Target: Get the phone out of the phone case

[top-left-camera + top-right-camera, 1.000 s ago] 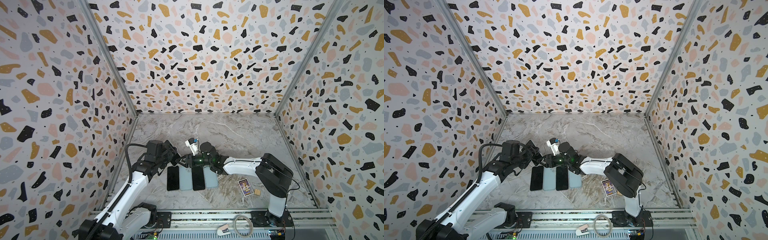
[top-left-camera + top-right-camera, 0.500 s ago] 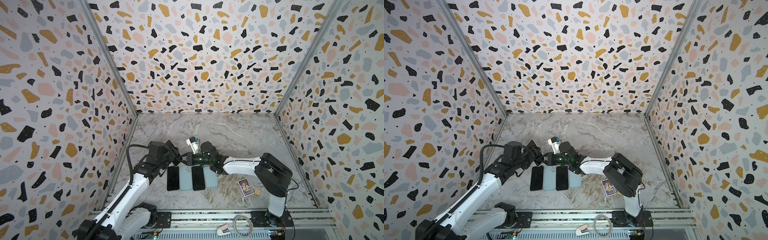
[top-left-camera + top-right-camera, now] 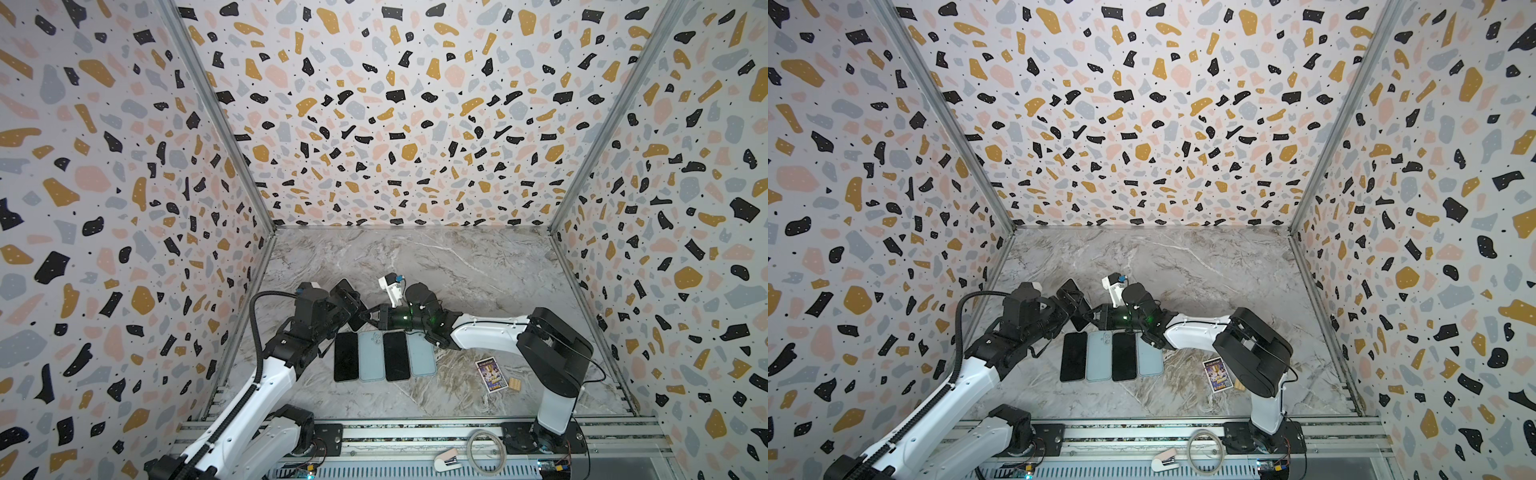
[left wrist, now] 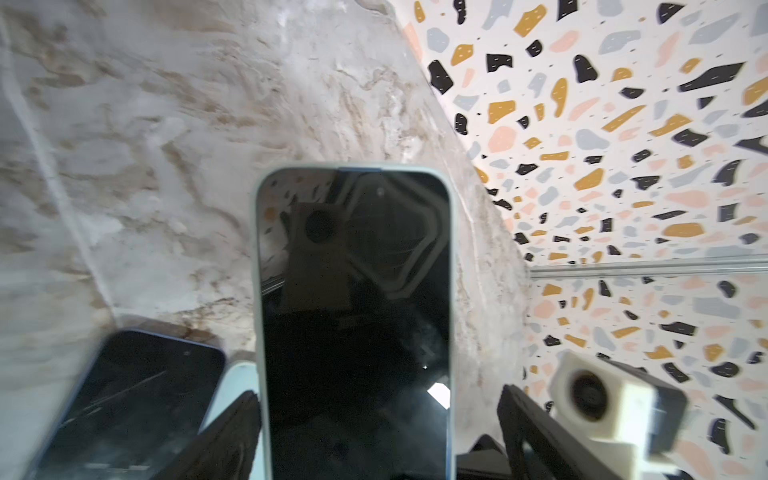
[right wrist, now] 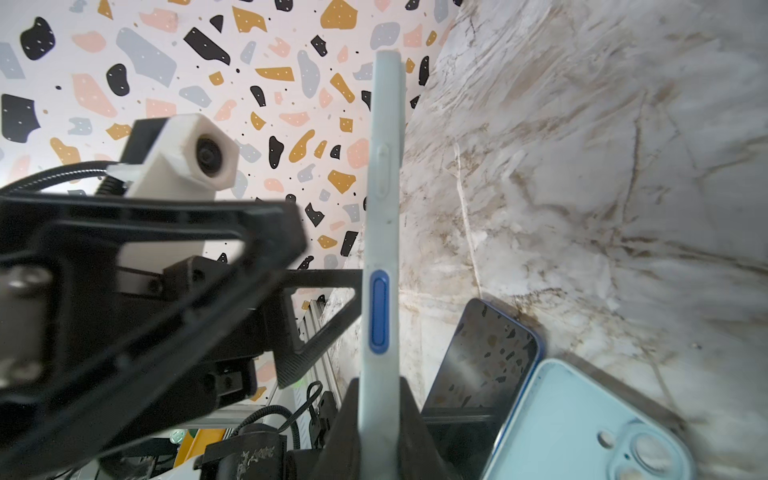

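In both top views, a row of four things lay on the marble desk (image 3: pixel 457 270): a black phone (image 3: pixel 345 356), an empty light blue case (image 3: pixel 371 356), another black phone (image 3: pixel 396 356) and another light blue case (image 3: pixel 422 355). Just behind the row, the two arms met. A third phone (image 3: pixel 352 301) was held up there, between the left end effector (image 3: pixel 351 309) and the right end effector (image 3: pixel 372 318). A colourful card (image 3: pixel 491 375) lay near the row, on the right arm's side.

In the left wrist view, the third phone showed its dark screen. It sat inside a pale phone case (image 4: pixel 258 291). The left end effector's fingers (image 4: pixel 536 428) stood wide apart. One finger had a gap next to the phone case, so it did not grip.

In the right wrist view, the phone case was seen from its thin side, with a blue button (image 5: pixel 379 311). The right end effector pinched one end of the phone case tight. One black phone and one light blue case from the row lay on the desk just beside it.
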Controlling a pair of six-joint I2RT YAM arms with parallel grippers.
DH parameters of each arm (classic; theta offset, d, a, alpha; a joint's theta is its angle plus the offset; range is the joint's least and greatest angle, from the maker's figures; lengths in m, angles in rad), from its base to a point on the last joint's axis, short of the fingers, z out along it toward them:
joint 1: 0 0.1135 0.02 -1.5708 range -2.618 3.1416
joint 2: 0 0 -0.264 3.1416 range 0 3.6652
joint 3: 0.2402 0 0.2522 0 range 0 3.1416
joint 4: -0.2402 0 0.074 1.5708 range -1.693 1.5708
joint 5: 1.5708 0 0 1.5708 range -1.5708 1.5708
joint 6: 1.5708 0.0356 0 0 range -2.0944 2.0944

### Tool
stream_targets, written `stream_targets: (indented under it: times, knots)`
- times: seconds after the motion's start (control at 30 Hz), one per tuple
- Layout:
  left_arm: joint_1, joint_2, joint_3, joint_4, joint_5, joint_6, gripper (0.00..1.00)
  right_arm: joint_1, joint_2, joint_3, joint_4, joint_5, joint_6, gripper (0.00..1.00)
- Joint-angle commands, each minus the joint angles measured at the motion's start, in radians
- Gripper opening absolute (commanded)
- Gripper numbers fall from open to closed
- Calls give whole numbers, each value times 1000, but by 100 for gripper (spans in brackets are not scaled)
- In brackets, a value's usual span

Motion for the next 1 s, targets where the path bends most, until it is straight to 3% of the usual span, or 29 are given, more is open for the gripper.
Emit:
stream_targets:
  times: [0.0, 0.17, 0.43, 0.73, 0.97]
  knots:
    - [-6, -38, -5, 164, 60, 42, 100, -12, -103, -23, 6, -6, 19, 0]
    - [-6, -90, -16, 270, 88, 95, 100, -59, -251, -111, -49, -10, 24, 0]
    - [-6, -61, -64, 651, 232, 74, 100, -217, -610, -246, -256, -14, -10, 0]
    - [-54, 142, -165, 1382, 355, -198, 100, -443, -864, -286, -351, -151, 6, 0]
    - [-139, 299, -115, 1598, 402, -288, 100, -467, -873, -302, -209, -248, 69, 0]
